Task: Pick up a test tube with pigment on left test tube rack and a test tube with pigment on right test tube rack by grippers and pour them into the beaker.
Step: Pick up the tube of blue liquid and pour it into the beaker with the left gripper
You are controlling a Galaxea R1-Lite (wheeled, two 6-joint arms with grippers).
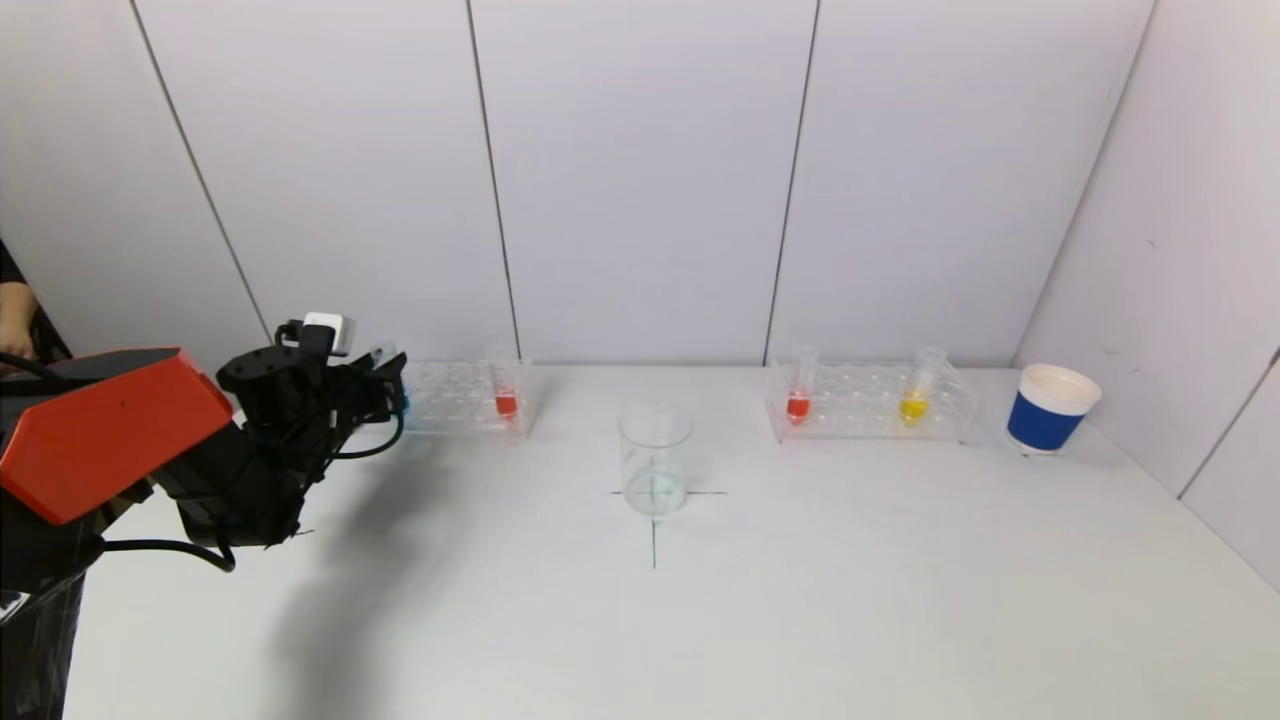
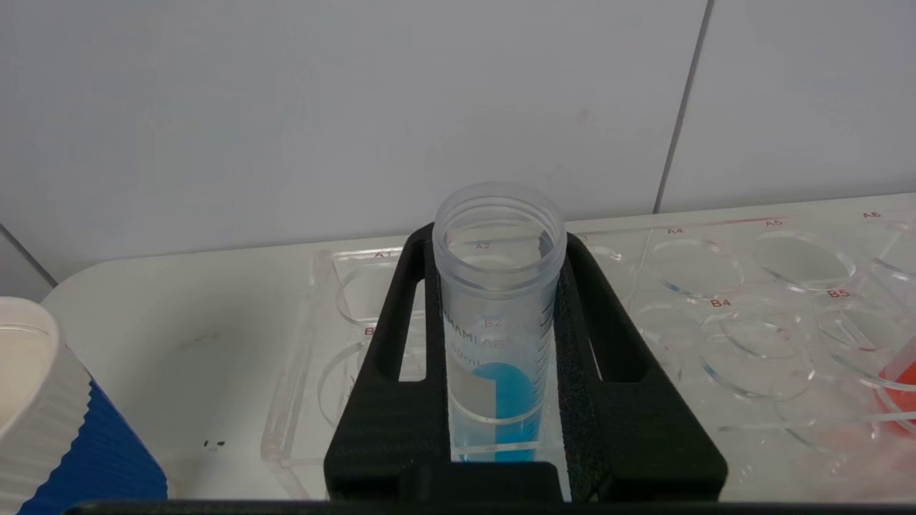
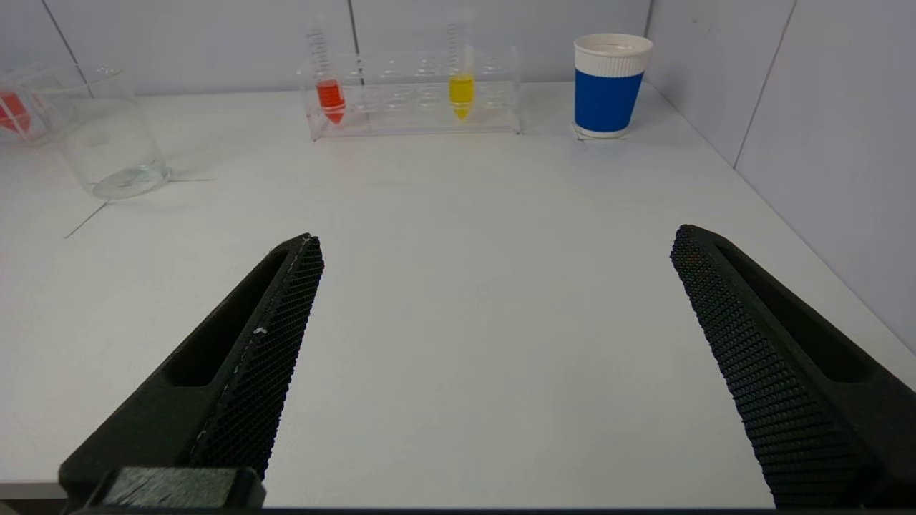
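Note:
My left gripper (image 2: pixel 499 243) is shut on a clear test tube with blue pigment (image 2: pixel 501 336), which stands upright in the left test tube rack (image 2: pixel 715 286). In the head view that gripper (image 1: pixel 385 385) sits at the left end of the left rack (image 1: pixel 455 395), which also holds a tube with red pigment (image 1: pixel 506 395). The right rack (image 1: pixel 870 400) holds a red tube (image 1: pixel 798 398) and a yellow tube (image 1: pixel 915 395). The empty glass beaker (image 1: pixel 655 458) stands mid-table on a cross mark. My right gripper (image 3: pixel 497 247) hangs open over bare table, out of the head view.
A blue and white paper cup (image 1: pixel 1050 407) stands right of the right rack, near the side wall. A second such cup (image 2: pixel 50 422) stands close beside the left rack. Grey wall panels close the table's back and right side.

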